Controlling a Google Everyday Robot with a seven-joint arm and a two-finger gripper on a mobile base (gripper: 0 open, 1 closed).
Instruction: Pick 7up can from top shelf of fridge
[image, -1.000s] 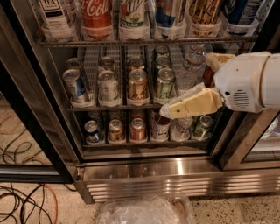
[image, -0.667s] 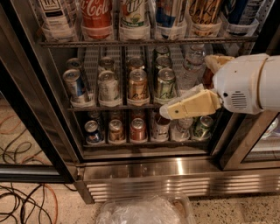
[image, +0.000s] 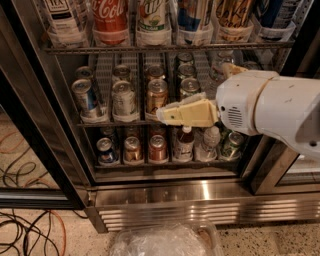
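The 7up can (image: 152, 15), white with green lettering, stands on the top shelf (image: 210, 47) of the fridge (image: 200, 200), between a red Coca-Cola can (image: 110, 16) and a blue can (image: 192, 15). Its top is cut off by the frame's upper edge. My gripper (image: 167, 115), cream coloured on a white arm (image: 270, 110), comes in from the right and points left. It is in front of the middle rack, below and slightly right of the 7up can, and holds nothing that I can see.
The middle rack (image: 125, 121) and lower rack (image: 150, 162) hold several cans and small bottles. A dark door frame (image: 35, 130) stands at the left. Cables (image: 25, 235) lie on the floor at the left. A clear plastic-covered bin (image: 165, 241) sits below the fridge's ribbed base.
My gripper has moved left and slightly up in front of the middle rack. The cans have not moved.
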